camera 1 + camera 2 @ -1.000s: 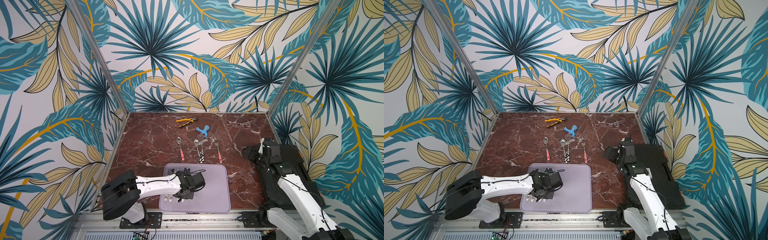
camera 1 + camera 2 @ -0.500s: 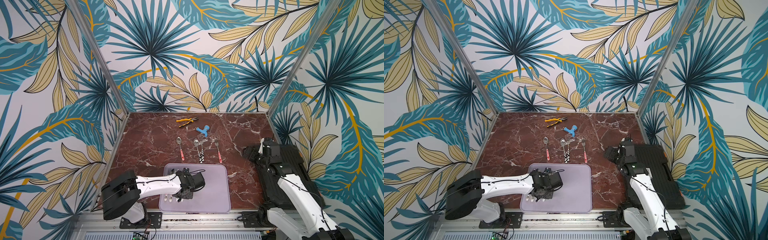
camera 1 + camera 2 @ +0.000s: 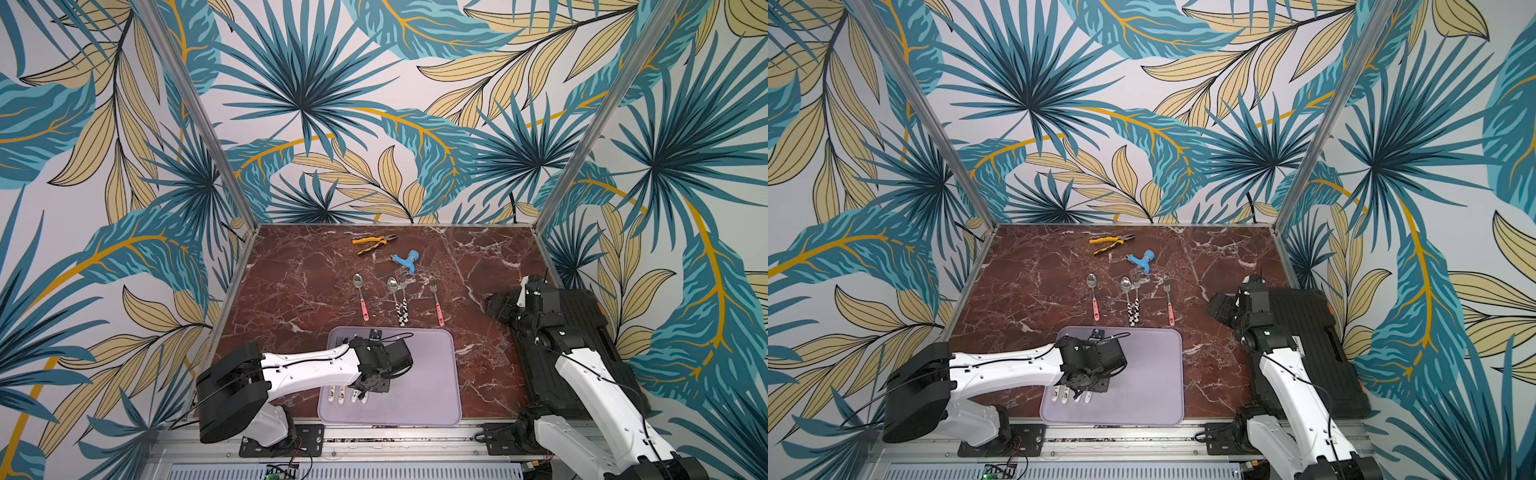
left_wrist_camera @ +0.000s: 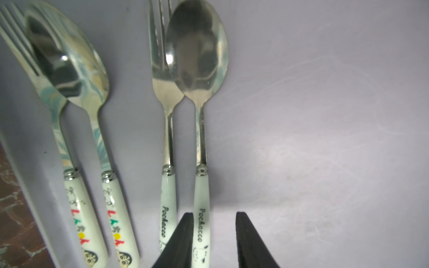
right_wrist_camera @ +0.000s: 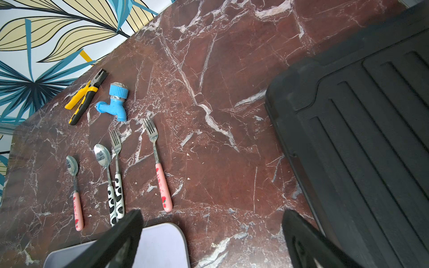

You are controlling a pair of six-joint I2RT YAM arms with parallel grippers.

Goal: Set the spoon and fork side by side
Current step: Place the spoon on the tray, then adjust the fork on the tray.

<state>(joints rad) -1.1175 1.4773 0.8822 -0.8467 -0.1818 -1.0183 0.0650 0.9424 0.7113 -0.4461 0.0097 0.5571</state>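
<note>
A: Left fingers (image 4: 181, 243), state?
B: Parted, not clamping. The spoon (image 4: 201, 139) handle lies between them, close against one finger, with a clear gap to the other.
A: Fork?
B: The fork (image 4: 168, 139) is just outside that nearer finger, parallel to the spoon. The spoon bowl overlaps the fork head. Both lie flat on the purple tray (image 4: 325, 139).
A: Right fingers (image 5: 120, 234)?
B: Spread wide with nothing between them, over the table (image 5: 232, 116) by a tray corner.

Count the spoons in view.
4. On the marble table: a pink-handled spoon and a cow-patterned spoon. On the purple tray: a letter-handled spoon and the Pochacco spoon. None seems hidden.
</note>
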